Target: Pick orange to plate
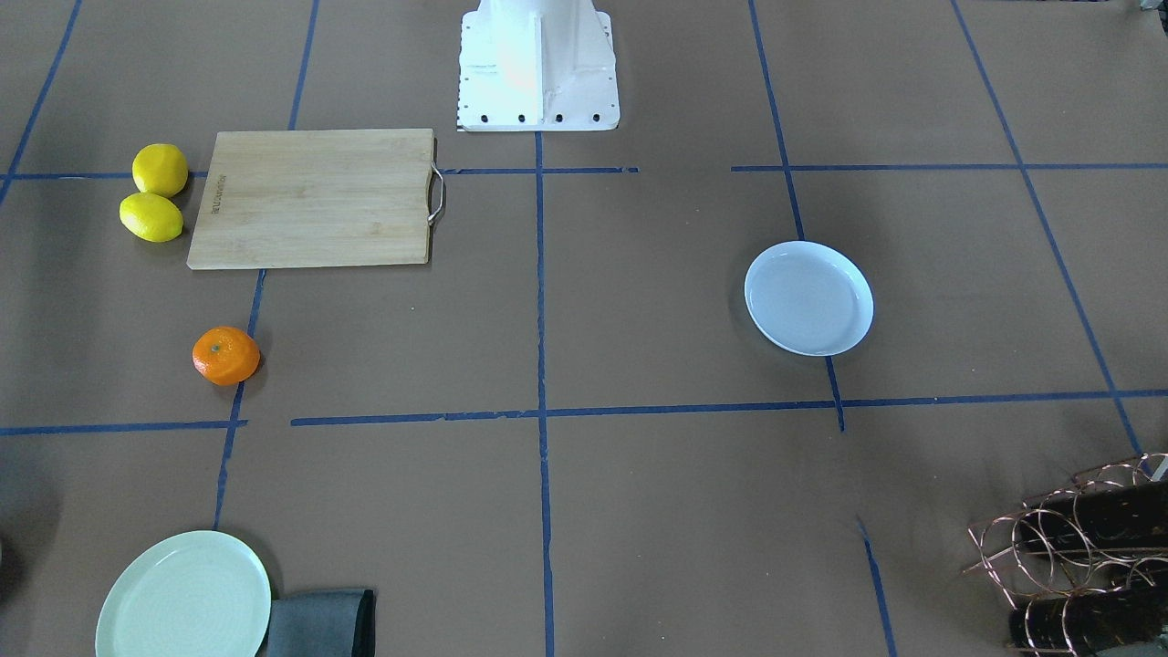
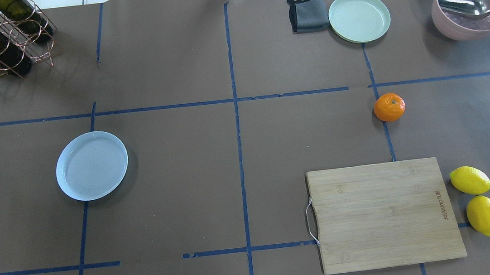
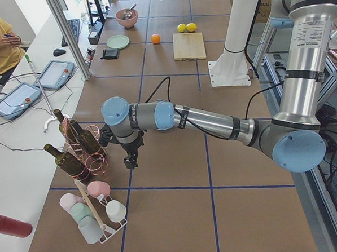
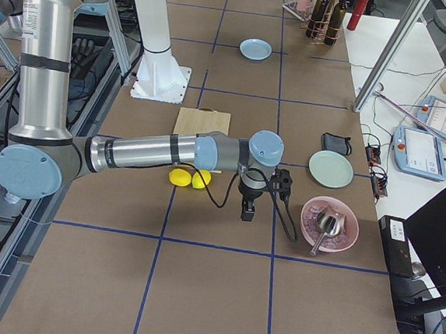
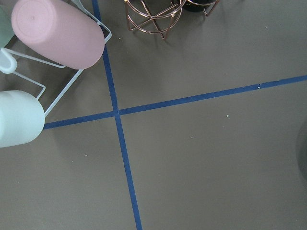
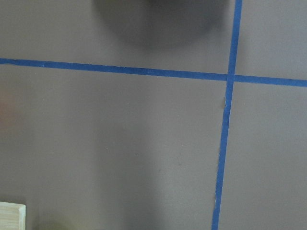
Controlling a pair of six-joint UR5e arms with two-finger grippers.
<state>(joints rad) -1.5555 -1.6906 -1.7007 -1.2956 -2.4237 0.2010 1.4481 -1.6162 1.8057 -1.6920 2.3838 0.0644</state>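
**Brown table, blue tape grid: orange and plate lying well apart**

Orange (image 2: 389, 107) is sitting on a tape line on robot's R side, between board (image 2: 385, 214) and green plate (image 2: 359, 17). Plate (image 2: 91, 165) is lying over on the L side. L gripper (image 3: 131, 160) is hanging high beside bottle rack (image 3: 82, 147). R gripper (image 4: 248, 211) is hovering near lemons (image 4: 191, 178). Side views only, so can't tell how wide either claw is, but both are holding nothing.

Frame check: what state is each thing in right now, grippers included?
orange: on the table, ungripped.
plate: upright, empty.
green plate: upright, empty.
pink bowl: upright, spoon resting in it.
cutting board: flat, bare.
left gripper: empty; open or shut, cannot tell.
right gripper: empty; open or shut, cannot tell.
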